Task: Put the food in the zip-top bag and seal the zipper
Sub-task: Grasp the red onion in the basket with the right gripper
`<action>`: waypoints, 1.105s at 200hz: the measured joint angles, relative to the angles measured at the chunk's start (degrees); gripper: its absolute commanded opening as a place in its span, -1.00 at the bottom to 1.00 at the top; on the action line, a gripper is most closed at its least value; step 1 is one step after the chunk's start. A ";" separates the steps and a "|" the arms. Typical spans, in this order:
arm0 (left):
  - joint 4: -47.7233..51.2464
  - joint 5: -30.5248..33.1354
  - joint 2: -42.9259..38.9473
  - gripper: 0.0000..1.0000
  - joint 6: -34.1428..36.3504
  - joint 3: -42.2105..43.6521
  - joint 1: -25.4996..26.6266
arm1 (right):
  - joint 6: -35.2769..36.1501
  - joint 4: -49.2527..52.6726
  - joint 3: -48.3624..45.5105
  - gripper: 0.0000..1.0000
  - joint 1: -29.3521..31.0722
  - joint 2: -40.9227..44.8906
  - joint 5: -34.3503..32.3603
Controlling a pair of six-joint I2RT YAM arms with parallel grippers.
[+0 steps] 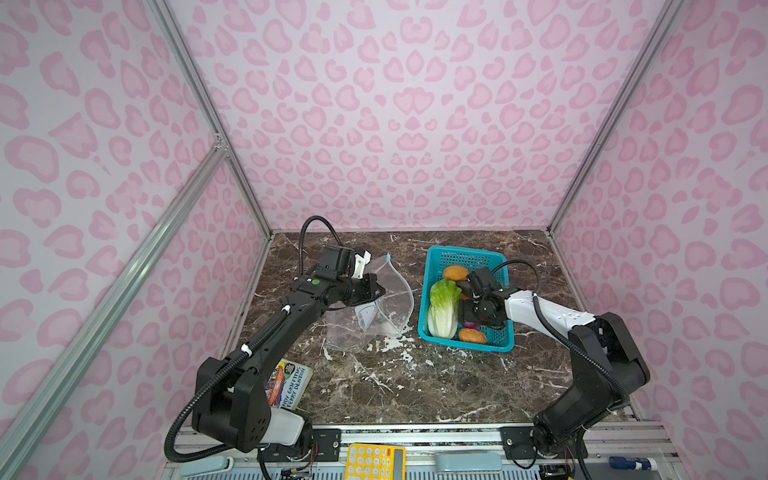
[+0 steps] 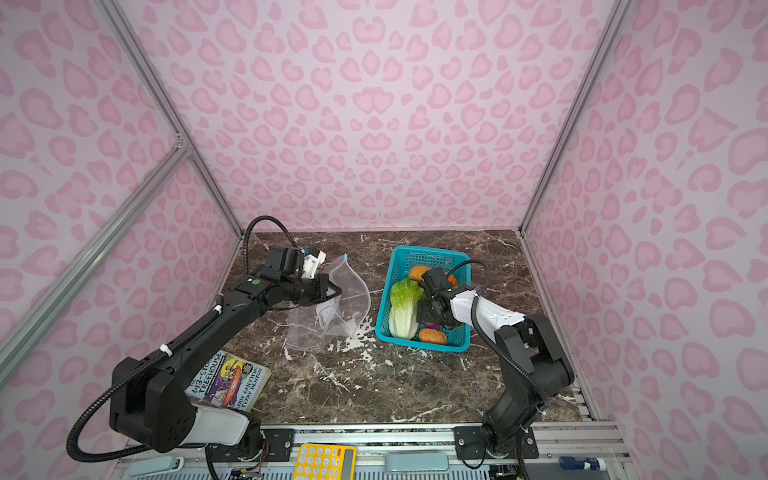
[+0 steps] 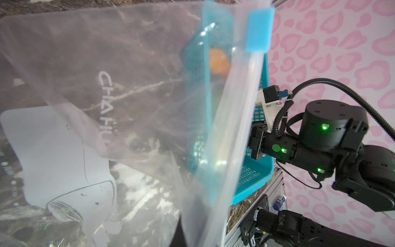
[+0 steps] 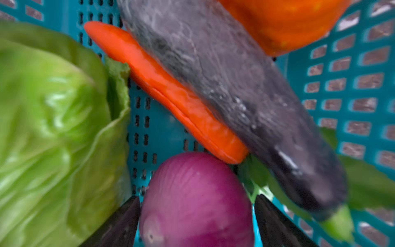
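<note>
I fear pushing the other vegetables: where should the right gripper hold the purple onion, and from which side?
Probably across the round middle of the purple onion, from above. The carrot touches one end and the cabbage lies close beside, but gaps show along both flanks, where the open right gripper places its fingers.

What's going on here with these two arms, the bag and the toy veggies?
The left gripper is pinching the clear zip-top bag, holding one edge up so that its mouth gapes open. The right gripper is down in the teal basket, with its open jaws on either side of the purple onion. The cabbage and the carrot lie in the basket too. The bag looks empty.
</note>
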State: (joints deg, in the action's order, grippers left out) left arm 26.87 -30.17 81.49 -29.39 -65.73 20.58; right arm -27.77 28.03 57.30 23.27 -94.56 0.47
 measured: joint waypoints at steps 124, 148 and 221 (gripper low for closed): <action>0.02 -0.02 0.02 -0.95 0.00 0.00 0.11 | -0.83 -1.51 -1.07 0.18 -0.02 4.11 0.00; 0.02 -0.04 0.02 -0.95 0.00 0.00 0.13 | -0.20 -1.18 -0.92 0.10 -0.15 7.45 -0.07; 0.02 -0.50 0.00 -0.95 -0.17 0.00 0.44 | 1.07 0.74 2.16 -0.05 0.52 17.42 1.36</action>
State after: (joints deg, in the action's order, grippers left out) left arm 26.89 -30.68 81.49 -29.56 -65.73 21.02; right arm -26.70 28.77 59.46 23.79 -77.14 1.83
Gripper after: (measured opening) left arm 0.049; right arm 0.644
